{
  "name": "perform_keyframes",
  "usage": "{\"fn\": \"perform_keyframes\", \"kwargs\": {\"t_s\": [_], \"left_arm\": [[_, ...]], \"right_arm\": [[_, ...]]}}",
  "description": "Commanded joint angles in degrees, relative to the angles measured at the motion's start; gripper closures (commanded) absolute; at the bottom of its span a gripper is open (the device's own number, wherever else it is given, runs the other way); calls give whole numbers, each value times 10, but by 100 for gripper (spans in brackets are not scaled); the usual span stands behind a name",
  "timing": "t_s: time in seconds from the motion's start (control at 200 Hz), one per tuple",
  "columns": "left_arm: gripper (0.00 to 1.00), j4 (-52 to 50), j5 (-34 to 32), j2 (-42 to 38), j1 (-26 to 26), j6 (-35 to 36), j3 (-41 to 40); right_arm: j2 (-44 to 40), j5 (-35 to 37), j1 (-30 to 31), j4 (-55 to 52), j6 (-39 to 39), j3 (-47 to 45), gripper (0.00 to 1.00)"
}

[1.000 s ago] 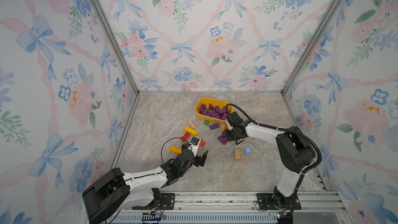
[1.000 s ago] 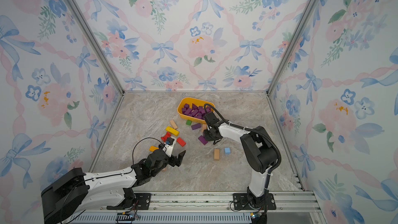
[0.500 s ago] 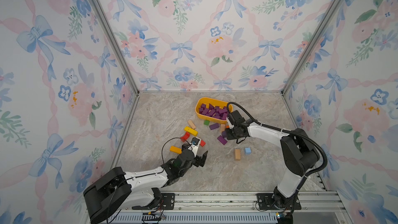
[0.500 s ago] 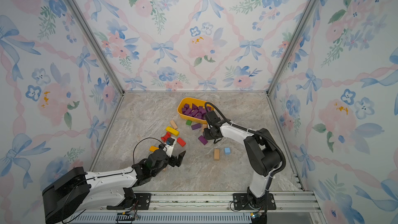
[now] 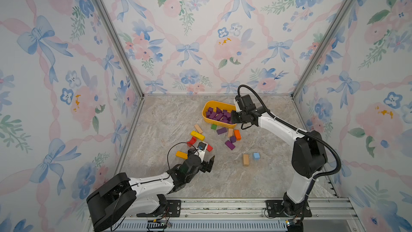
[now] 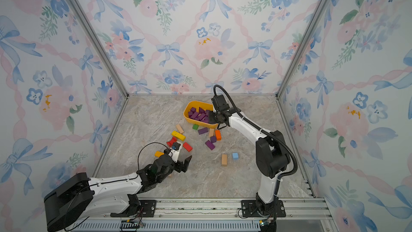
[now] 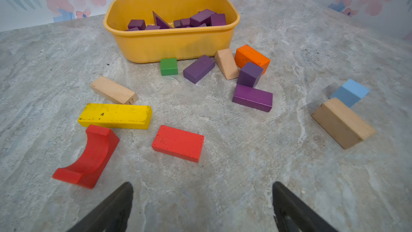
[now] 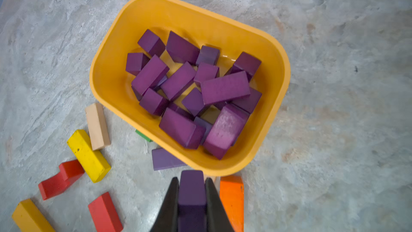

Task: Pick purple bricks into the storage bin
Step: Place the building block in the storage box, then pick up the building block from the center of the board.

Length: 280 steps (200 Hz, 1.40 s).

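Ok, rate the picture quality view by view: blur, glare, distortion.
Top views: even light, sharp, no glare. Left wrist view: wide-angle bending toward the edges, with the tan bar and blue cube slightly soft. Right wrist view: a small glare spot on the floor of the bin; the brick in the right gripper is dark and soft.

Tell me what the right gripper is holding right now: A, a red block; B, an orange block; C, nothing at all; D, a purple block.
D: in the right wrist view the right gripper is shut on a purple block, with a finger on either side of it, close to the rim of the yellow tub.
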Motion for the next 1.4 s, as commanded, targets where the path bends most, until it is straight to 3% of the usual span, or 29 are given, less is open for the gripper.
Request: {"fn": "perform_keyframes", "kwargs": {"t_s": [0.0, 0.28, 0.35, 0.44, 0.54, 0.68, 1.1, 1.255, 1.275, 1.3, 1.395], "left_arm": [[2, 4, -10, 1, -4, 8, 9], [2, 3, -9, 1, -3, 8, 8], [2, 3, -10, 3, -4, 8, 8], [2, 4, -8, 6, -4, 8, 10], [2, 4, -9, 12, -4, 8, 11], [2, 3, -11, 15, -4, 11, 13], [2, 5, 22, -13, -4, 12, 11], [2, 13, 57, 2, -6, 6, 27], [2, 13, 61, 7, -6, 8, 30], [2, 14, 65, 14, -7, 10, 35], [2, 15, 82, 45, -11, 21, 56]], "right_arm": [[55, -7, -14, -22, 12, 48, 86], [125, -15, -48, -12, 43, 107, 87], [134, -20, -56, -11, 48, 118, 75], [135, -18, -59, -7, 37, 124, 69], [126, -16, -58, -1, 24, 121, 48], [93, -5, -58, 14, 7, 91, 47], [-151, 52, -37, 72, -28, -151, 34], [-273, 42, -35, 68, -22, -239, 17], [-286, 43, -35, 68, -21, -249, 13], [-306, 46, -35, 64, -20, -261, 1], [-379, 25, -31, 69, -19, -307, 3]]}}
